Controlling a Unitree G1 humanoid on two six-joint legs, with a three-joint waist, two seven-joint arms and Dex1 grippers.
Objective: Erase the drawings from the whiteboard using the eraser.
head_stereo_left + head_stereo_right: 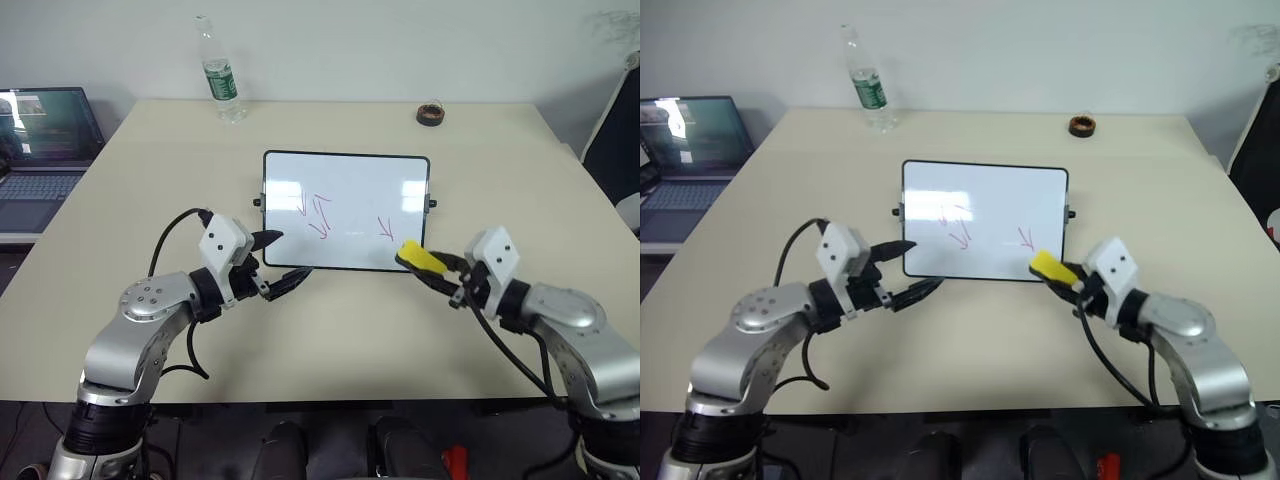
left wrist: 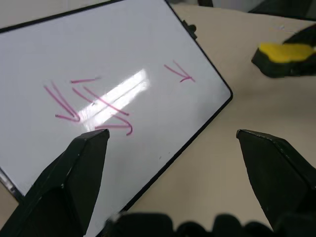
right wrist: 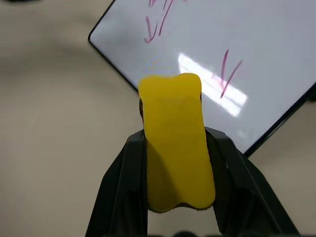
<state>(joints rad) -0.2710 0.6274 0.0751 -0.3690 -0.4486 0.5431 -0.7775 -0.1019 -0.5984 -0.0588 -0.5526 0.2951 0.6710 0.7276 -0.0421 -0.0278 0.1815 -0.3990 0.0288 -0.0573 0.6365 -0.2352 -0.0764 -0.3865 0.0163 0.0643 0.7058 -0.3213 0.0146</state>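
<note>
Nearest the camera, the left gripper (image 1: 272,263) hangs at the lower-left corner of the whiteboard (image 1: 345,180), its two black fingers (image 2: 79,168) spread wide and holding nothing; one finger sits in front of the board's left edge, the other over the bare table (image 1: 330,330) just in front of it. On the other side, the right gripper (image 1: 432,268) is clamped on the eraser (image 1: 421,256), which it holds by its long sides with the yellow face up and the black underside below. That eraser sits at the board's lower-right corner; whether it touches the surface cannot be told.

Standing in the middle of the table, the whiteboard bears the drawings (image 1: 318,214): a cluster of pink strokes left of centre and a small arrow-like mark (image 1: 385,228) nearer the right edge, just beyond the eraser.

At the far edge of the table stand a clear plastic bottle (image 1: 219,75) to the left and a dark tape roll (image 1: 430,113) to the right. An open laptop (image 1: 40,150) rests beyond the table's left side.
</note>
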